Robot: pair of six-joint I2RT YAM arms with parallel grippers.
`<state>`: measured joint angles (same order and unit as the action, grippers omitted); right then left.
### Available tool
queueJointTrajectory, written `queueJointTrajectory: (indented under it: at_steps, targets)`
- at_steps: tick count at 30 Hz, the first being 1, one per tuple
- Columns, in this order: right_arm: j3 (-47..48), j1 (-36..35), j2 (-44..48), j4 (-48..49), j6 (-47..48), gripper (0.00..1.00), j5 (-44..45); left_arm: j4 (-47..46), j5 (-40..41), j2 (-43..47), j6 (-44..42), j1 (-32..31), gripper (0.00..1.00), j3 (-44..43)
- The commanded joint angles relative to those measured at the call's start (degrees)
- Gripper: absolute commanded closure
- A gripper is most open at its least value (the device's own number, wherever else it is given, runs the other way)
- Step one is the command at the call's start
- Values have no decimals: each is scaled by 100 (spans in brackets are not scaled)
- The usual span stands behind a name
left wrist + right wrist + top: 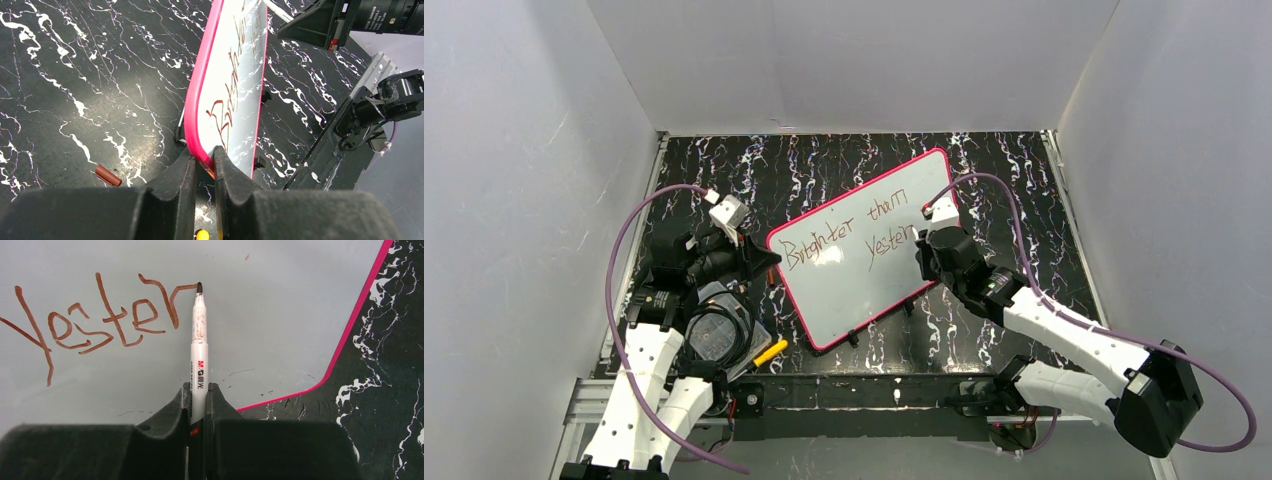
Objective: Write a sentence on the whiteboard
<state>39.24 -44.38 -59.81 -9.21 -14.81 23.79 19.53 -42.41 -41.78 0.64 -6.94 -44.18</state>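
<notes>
The whiteboard (pixel 864 250) with a pink-red frame lies tilted on the black marbled table. Its reddish-brown lettering (pixel 849 237) reads "Brighter than" over "Yester". My left gripper (pixel 769 262) is shut on the board's left edge; the left wrist view shows the pink rim (pixel 200 100) pinched between the black fingers (pixel 175 185). My right gripper (pixel 921 262) is shut on a white marker (pixel 199 355). Its dark tip (pixel 199 287) touches the board at the end of the "r" in "Yester" (pixel 100 320).
A brown marker cap (pixel 108 175) lies on the table left of the board. A yellow-tipped object (pixel 770 352) and a round dark item (pixel 716 335) sit near the left arm. White walls enclose the table on three sides.
</notes>
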Motion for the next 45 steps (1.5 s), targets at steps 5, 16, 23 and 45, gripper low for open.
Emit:
queueJointTrajectory:
  at_steps: [5, 16, 23, 45]
  targets:
    - [48, 26, 598, 45, 74, 99, -26, 31, 50, 78, -474, -36, 100, 112]
    - [-76, 201, 458, 43, 160, 99, -331, 25, 58, 65, -472, -36, 100, 112]
    - [-35, 286, 240, 9, 120, 99, -323, 25, 40, 47, -484, -36, 100, 112]
    - [-372, 277, 312, -127, 118, 99, -904, 16, 50, 30, -472, -45, 100, 121]
